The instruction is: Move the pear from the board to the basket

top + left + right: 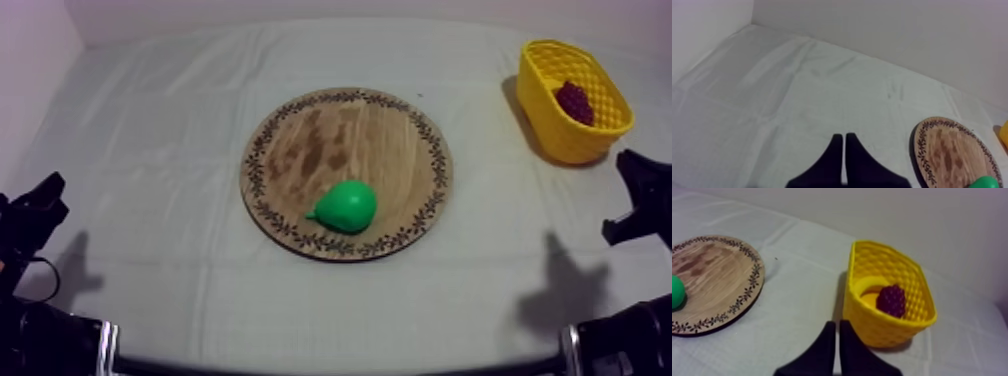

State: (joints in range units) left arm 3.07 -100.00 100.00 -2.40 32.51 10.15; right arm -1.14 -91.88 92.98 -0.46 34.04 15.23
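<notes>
Left gripper [843, 137] recorded over bare cloth [772, 100], fingers pressed together. Pear [345, 206] observed lying on the wooden board [330, 140], close to its near rim. Yellow basket [560, 135] noted at far right, grapes [574, 101] inside. Right gripper [837, 324] recorded beside the basket, fingers pressed together.

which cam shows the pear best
The top view: the whole pear lies in plain sight on the wooden board, toward its near rim. The left wrist view catches a green sliver of it at the board's edge; the right wrist view shows part of it, cut off, on the board.
</notes>
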